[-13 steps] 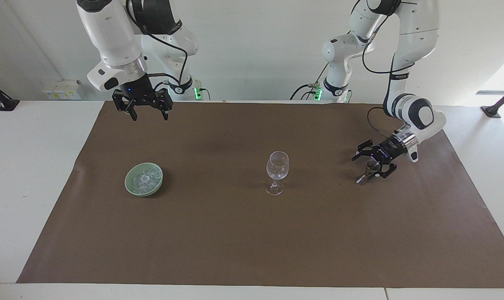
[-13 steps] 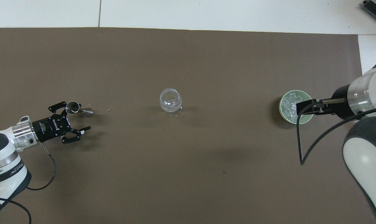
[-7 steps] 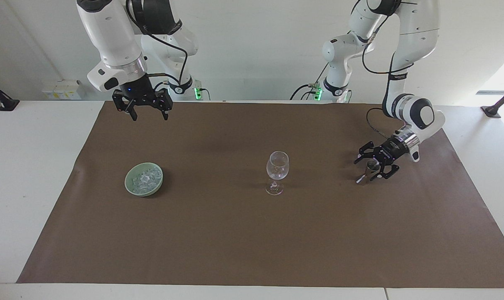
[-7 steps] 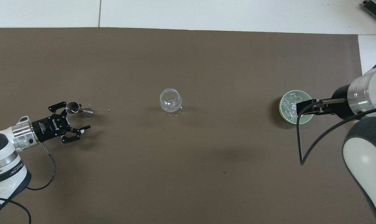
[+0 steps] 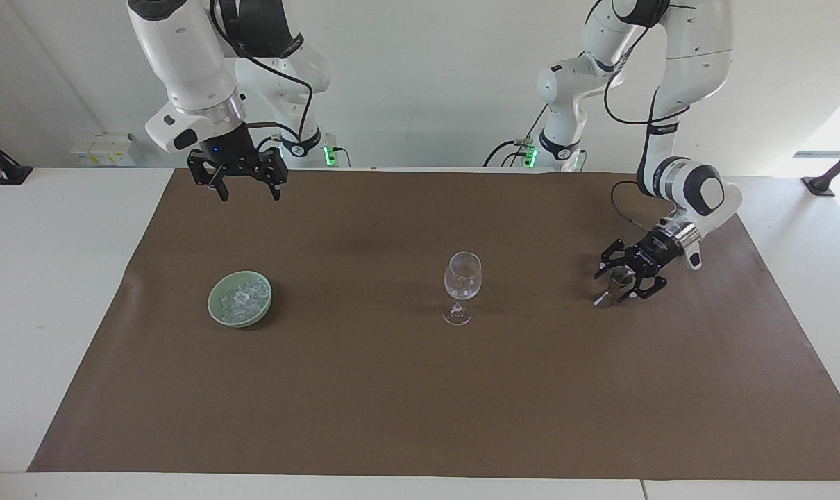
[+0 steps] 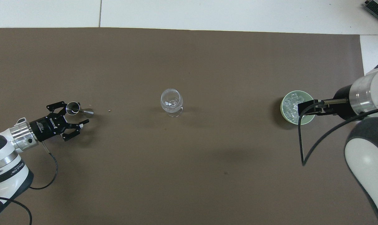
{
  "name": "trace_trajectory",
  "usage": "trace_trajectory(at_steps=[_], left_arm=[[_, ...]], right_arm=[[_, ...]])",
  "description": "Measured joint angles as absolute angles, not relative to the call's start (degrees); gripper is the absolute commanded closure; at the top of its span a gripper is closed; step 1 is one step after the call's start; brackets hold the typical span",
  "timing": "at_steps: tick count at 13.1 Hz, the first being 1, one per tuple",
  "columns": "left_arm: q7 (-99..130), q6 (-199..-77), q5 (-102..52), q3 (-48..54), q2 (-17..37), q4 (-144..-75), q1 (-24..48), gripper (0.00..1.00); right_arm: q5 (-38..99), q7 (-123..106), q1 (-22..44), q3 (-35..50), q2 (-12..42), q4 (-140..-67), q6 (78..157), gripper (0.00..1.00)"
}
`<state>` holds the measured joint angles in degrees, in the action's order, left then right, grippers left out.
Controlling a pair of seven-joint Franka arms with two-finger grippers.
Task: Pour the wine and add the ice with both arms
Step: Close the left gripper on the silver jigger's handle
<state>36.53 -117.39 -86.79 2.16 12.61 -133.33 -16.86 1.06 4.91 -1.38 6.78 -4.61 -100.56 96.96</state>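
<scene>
From the facing view, our left gripper (image 5: 626, 281) sits low around the metal jigger (image 5: 618, 284), fingers apart on either side; we should centre on its narrow waist before squeezing, we judge. Our right gripper (image 5: 240, 182) waits high, fingers apart. The wine glass (image 5: 461, 287) stands mid-table. A plain wall backs the arms.

From overhead, the ice (image 6: 292, 104) fills the green bowl (image 6: 284, 114) toward the right arm's end; brown paper (image 6: 189, 168) covers the white table (image 6: 207, 12).
</scene>
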Motion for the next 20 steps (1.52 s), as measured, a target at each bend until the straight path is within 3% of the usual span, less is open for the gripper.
trace_trajectory(at_steps=[5, 10, 13, 20], left_arm=[[36.52, -117.40, -88.41, 2.16, 12.61, -133.33, -16.86, 0.33], [36.43, -117.40, -90.22, 2.29, 12.62, -133.33, -16.83, 0.47], [36.41, -117.40, -90.30, 2.28, 12.63, -133.33, -16.83, 0.48], [36.39, -117.44, -90.36, 2.16, 12.78, -133.33, -16.85, 0.69]], right_arm=[[1.06, 4.91, -1.38, 6.78, -4.61, -100.56, 96.96, 0.00], [1.06, 4.91, -1.38, 6.78, -4.61, -100.56, 96.96, 0.00], [1.06, 4.91, -1.38, 6.78, -4.61, -100.56, 96.96, 0.00], [1.06, 4.91, -1.38, 6.78, -4.61, -100.56, 96.96, 0.00]])
